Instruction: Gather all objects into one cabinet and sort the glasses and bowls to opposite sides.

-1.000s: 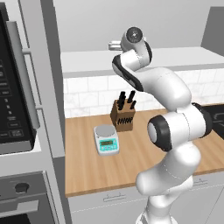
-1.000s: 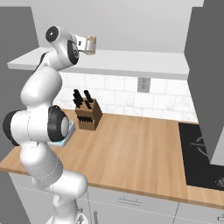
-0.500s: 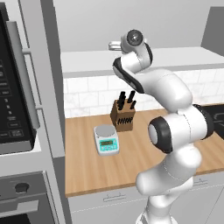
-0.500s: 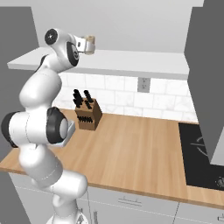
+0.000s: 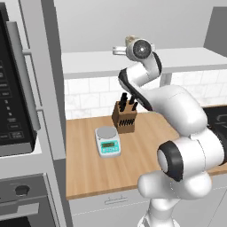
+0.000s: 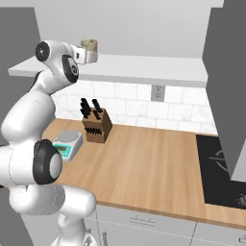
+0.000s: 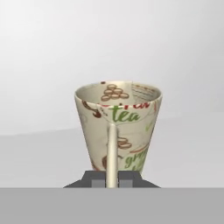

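Note:
A beige tapered glass (image 7: 117, 127) printed with "tea" lettering stands upright on the white floor slab (image 6: 153, 67) of the open wall cabinet, near its left end. My gripper (image 7: 112, 180) is shut on the thin vertical handle strip on the near side of the glass. From the right base view, the glass (image 6: 89, 45) sits just beyond the gripper (image 6: 90, 54) at shelf height. In the left base view the glass (image 5: 129, 40) peeks over the wrist above the cabinet floor (image 5: 88, 62).
On the wooden counter stand a knife block (image 6: 96, 127) and a small kitchen scale (image 6: 67, 141). A black cooktop (image 6: 221, 168) lies at the right. The tall oven unit (image 5: 17, 97) rises at the left. A dark side panel (image 6: 226, 72) closes the cabinet's right end.
The jaws have closed on the glass's handle. Hand and glass have shifted slightly back toward me.

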{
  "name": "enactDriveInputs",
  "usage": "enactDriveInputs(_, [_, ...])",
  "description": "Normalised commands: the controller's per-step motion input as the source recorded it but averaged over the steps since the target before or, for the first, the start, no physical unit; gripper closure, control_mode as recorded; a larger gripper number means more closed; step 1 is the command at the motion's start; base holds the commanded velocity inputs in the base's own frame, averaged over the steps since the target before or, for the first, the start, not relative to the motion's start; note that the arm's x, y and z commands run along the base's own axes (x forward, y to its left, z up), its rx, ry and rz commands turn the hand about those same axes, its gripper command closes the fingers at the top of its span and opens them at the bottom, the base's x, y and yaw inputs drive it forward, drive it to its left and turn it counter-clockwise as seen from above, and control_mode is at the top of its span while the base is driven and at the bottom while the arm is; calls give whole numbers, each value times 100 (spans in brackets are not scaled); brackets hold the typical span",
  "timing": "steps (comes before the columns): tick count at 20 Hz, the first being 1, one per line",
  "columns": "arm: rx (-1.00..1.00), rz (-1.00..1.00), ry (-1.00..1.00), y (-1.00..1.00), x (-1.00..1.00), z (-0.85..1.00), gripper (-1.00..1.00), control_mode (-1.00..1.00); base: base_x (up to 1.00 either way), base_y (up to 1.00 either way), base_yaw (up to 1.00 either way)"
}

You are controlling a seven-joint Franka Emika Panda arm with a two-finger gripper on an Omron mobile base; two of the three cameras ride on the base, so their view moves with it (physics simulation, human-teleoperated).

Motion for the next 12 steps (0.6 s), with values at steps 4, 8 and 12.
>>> enactDriveInputs(4, [0,1,-7,-11,-100,0,100,-100,0,0,0])
enactDriveInputs(8, [1,2,-1,-24,-100,8,100,-100,0,0,0])
enactDriveInputs(12, [1,2,4,-24,-100,50,100,-100,0,0,0])
